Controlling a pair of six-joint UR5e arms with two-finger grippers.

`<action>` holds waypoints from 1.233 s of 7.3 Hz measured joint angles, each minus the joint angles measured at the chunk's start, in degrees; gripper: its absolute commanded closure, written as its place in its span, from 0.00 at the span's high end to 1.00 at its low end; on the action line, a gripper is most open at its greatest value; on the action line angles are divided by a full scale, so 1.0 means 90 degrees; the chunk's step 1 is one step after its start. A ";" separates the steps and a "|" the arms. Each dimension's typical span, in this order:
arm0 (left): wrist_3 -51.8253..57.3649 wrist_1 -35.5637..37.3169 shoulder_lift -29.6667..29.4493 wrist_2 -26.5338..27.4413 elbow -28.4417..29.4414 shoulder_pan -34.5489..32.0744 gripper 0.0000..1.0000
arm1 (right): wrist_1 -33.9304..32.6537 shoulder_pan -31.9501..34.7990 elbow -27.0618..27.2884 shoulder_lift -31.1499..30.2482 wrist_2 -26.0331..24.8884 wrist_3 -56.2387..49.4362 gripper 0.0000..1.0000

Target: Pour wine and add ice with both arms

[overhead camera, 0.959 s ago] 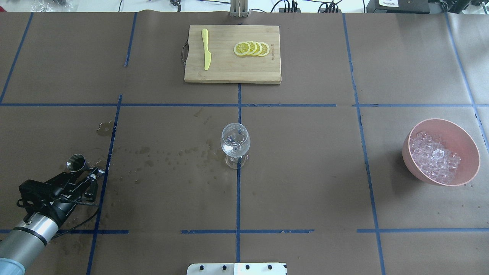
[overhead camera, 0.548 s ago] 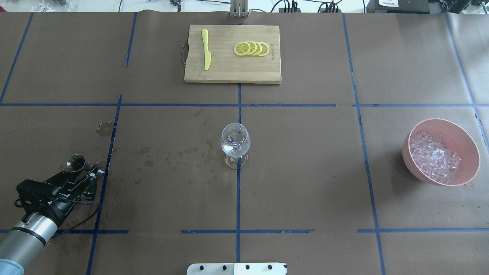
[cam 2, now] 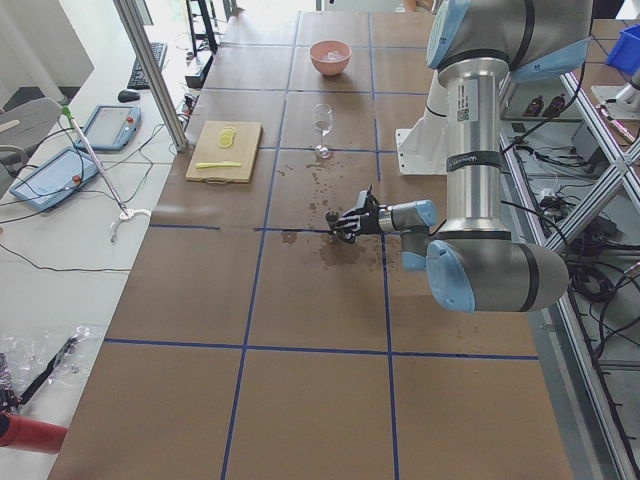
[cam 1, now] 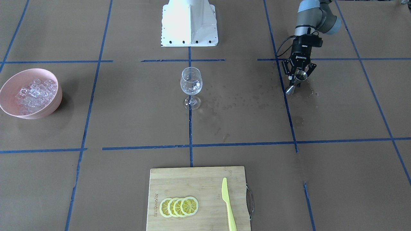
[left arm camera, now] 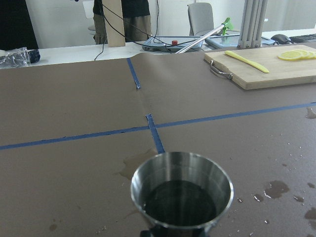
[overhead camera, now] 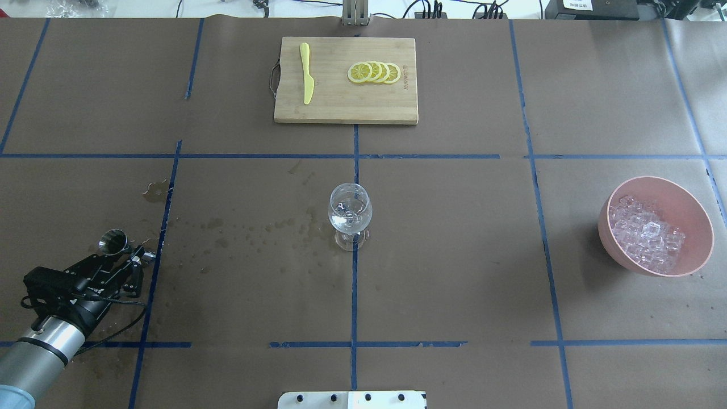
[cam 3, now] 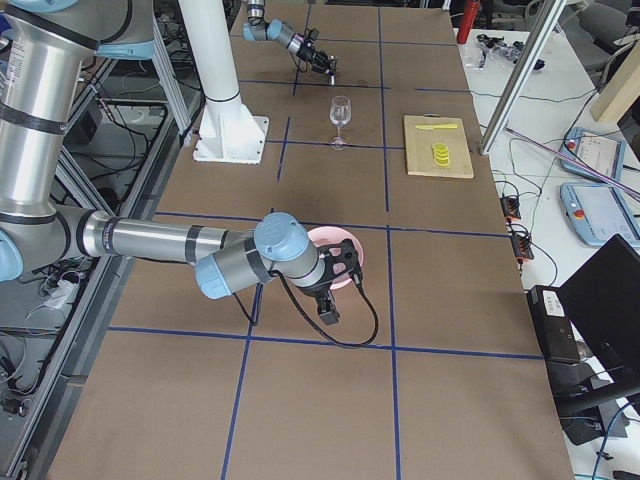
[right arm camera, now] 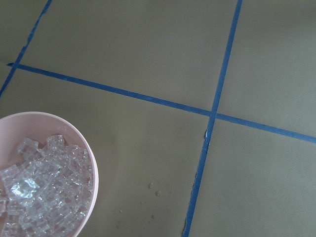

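Observation:
A wine glass (overhead camera: 350,218) stands at the table's middle and also shows in the front view (cam 1: 191,84). It holds a little clear wine that is hard to see. A steel jigger (overhead camera: 113,240) sits at the near left and fills the bottom of the left wrist view (left arm camera: 181,190). My left gripper (overhead camera: 132,258) is low by the table, its fingers closing on the jigger (cam 1: 300,76). Ice cubes (overhead camera: 644,236) are heaped in a pink bowl (overhead camera: 696,210) at the right. My right gripper (cam 3: 345,262) hovers by the bowl (right arm camera: 91,163); I cannot tell if it is open.
A wooden cutting board (overhead camera: 346,108) at the far middle carries lemon slices (overhead camera: 375,72) and a yellow knife (overhead camera: 306,74). Wet spots (overhead camera: 255,227) lie between the jigger and the glass. The white pedestal (cam 1: 189,22) is at the robot's side.
My left arm has hardly moved. The jigger's cup has stayed in place. Glass and bowl are unchanged.

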 measured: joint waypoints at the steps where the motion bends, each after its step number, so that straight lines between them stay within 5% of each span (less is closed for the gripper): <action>1: 0.0000 -0.0053 0.0000 0.0000 -0.0016 -0.0001 0.00 | 0.0000 0.0000 0.0001 0.0000 0.0000 0.0000 1.00; 5: 0.0517 -0.0861 -0.0005 0.0000 -0.0068 -0.0029 0.00 | 0.0000 0.0000 -0.0001 0.0010 -0.0009 0.0000 1.00; 9: 0.3540 -0.2311 -0.0572 -0.0018 -0.0328 -0.0077 0.00 | 0.0002 0.0000 -0.0004 0.0020 -0.0010 0.0057 1.00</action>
